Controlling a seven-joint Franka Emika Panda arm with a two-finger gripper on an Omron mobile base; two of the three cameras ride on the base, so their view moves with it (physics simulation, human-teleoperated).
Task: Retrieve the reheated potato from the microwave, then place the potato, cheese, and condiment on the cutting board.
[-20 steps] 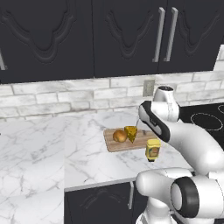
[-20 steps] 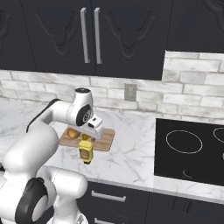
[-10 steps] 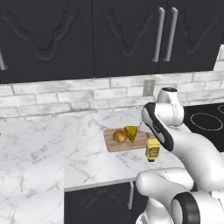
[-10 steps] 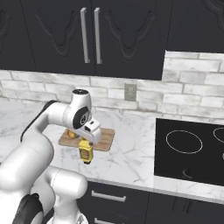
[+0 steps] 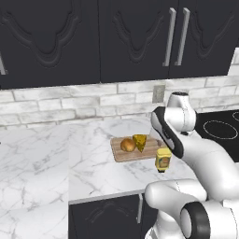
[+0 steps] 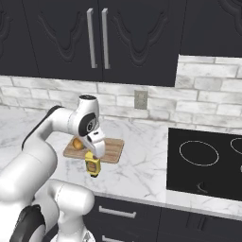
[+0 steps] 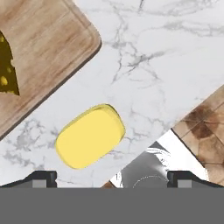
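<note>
- I see the cutting board [image 5: 136,150] lying on the marble surface [image 5: 56,158], well back from its front edge and near the backsplash.
- The board carries two items: the potato [image 5: 128,144] at its left end and the cheese [image 5: 139,141] touching the potato's right side.
- The condiment [image 5: 163,159] stands upright on the surface just off the board's front edge, near the board's right corner; from the hand view I read its yellow flat end clear of the board.
- My gripper [image 7: 111,177] hangs above the bottle, fingers spread wide and holding nothing.
- A black cooktop [image 6: 208,163] occupies the surface's right end.
</note>
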